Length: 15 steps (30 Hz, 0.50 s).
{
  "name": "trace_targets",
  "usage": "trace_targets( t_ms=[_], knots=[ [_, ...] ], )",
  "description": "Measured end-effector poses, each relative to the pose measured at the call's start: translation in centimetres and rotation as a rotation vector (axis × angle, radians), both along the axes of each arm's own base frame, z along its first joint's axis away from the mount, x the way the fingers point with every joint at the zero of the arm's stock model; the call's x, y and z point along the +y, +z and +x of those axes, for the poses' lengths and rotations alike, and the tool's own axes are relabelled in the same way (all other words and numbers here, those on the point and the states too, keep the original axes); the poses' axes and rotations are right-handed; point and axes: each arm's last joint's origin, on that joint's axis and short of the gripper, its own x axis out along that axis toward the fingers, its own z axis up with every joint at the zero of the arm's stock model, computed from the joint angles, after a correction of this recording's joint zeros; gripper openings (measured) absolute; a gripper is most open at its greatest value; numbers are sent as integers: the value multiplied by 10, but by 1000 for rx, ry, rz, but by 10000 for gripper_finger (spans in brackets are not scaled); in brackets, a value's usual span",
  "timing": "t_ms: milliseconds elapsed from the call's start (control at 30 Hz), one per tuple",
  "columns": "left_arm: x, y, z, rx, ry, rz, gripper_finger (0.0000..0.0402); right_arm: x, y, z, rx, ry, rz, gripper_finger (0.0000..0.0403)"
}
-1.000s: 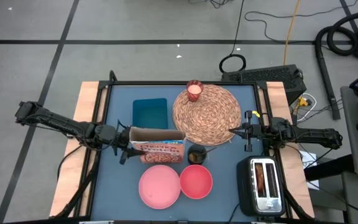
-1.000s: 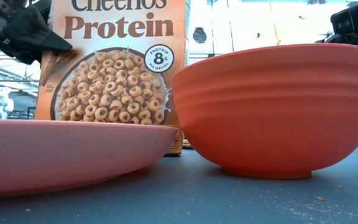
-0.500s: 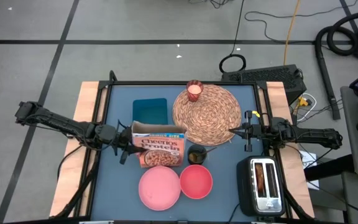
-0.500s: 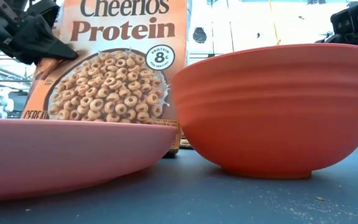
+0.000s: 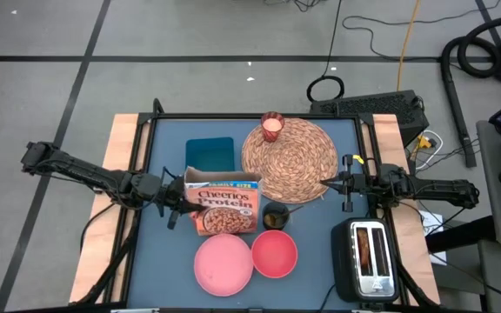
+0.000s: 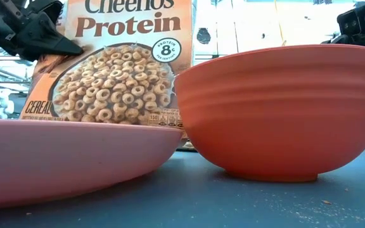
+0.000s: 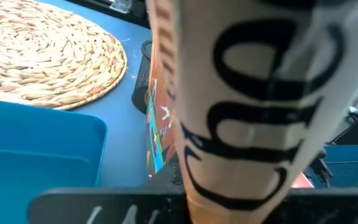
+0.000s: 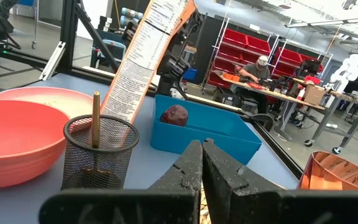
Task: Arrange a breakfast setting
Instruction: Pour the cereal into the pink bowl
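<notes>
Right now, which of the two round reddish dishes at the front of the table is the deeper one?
The coral-red bowl, right of the pink plate. It is smaller across with tall ridged sides; the plate is wide, shallow and paler.

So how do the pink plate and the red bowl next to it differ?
In the high view the pink plate is wider and paler; the coral-red bowl is smaller and redder. In the low view the plate is shallow, the bowl deep. Both are round, empty, and side by side on the blue table.

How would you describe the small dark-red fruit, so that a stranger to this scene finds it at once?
Start at the round straw placemat at the table's far side. Directly to its left lies a blue rectangular tray. The dark-red fruit lies inside that tray, the only thing seen in it, a small rough lump unlike the smooth dishes nearby.
</notes>
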Motion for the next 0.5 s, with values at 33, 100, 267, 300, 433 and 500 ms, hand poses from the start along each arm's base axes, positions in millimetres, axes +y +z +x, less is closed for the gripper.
trace_targets(
  t_ms=[33,100,267,300,433,500],
  knots=[
    [0,0,0,-1,1,0,17,0,0,0,0,0,0,0],
    [0,0,0,-1,1,0,10,0,0,0,0,0,0,0],
    [0,0,0,-3,4,7,6,0,0,0,0,0,0,0],
    [0,0,0,-3,7,9,5,0,0,0,0,0,0,0],
    [0,1,0,-11,8,6,4,0,0,0,0,0,0,0],
    [0,3,1,-28,8,2,4,0,0,0,0,0,0,0]
  ],
)
